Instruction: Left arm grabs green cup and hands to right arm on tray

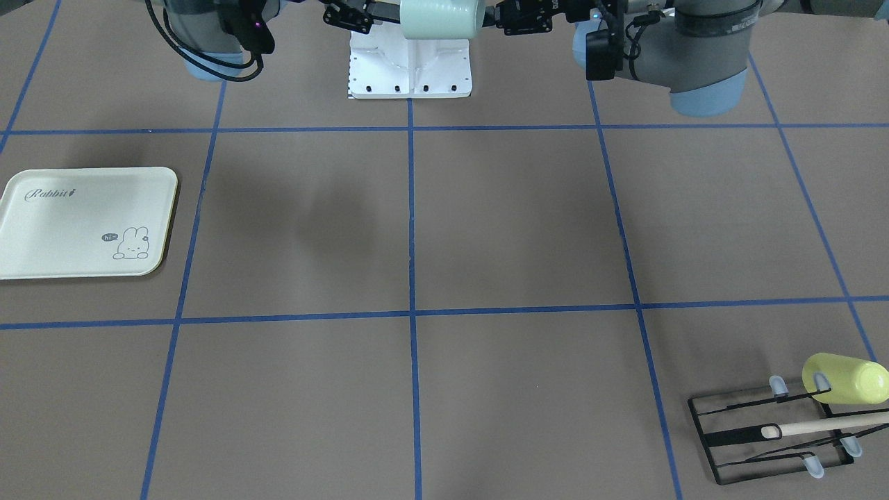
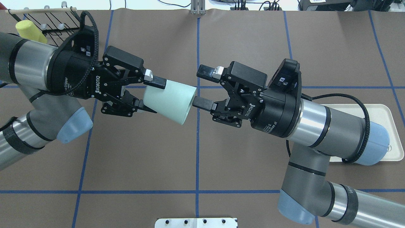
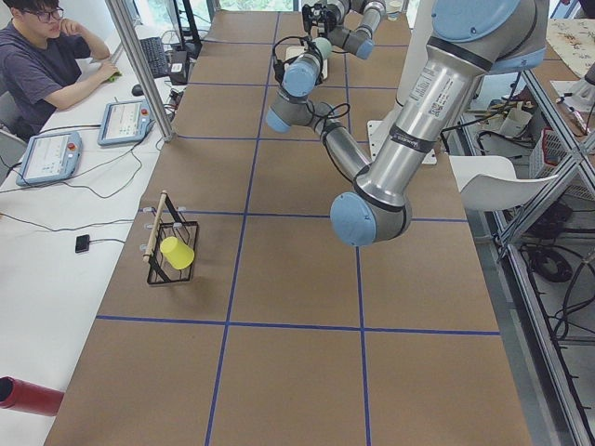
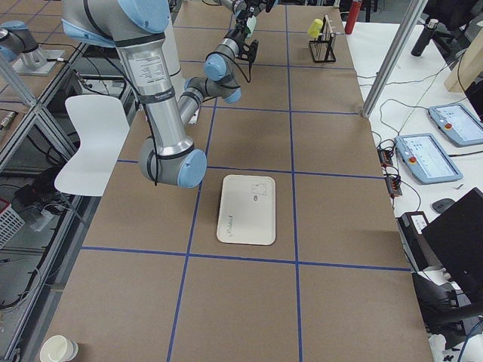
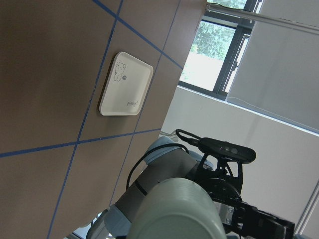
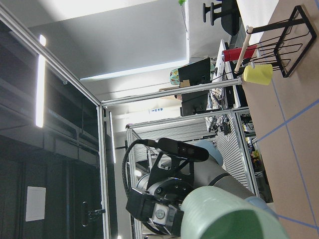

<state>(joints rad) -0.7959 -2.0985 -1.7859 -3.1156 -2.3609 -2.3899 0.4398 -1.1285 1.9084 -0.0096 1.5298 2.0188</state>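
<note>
Pale mint-green cup (image 2: pixel 171 99) above a brown table (image 2: pixel 240 152) crossed by blue tape lines; cream tray (image 1: pixel 83 222) with rabbit drawing; yellow-green cup (image 1: pixel 844 378) on black wire rack (image 1: pixel 736 437).

I get flat, even light from above on the bench (image 1: pixel 514 222). Only soft, smudged shadows sit left of centre in the front-facing view. The overhead view is sharp. In the left wrist view the window (image 5: pixel 214 55) at upper right looks washed out, and the green cup (image 5: pixel 174 211) at the bottom is blurred. The left half of the right wrist view is dark.
</note>
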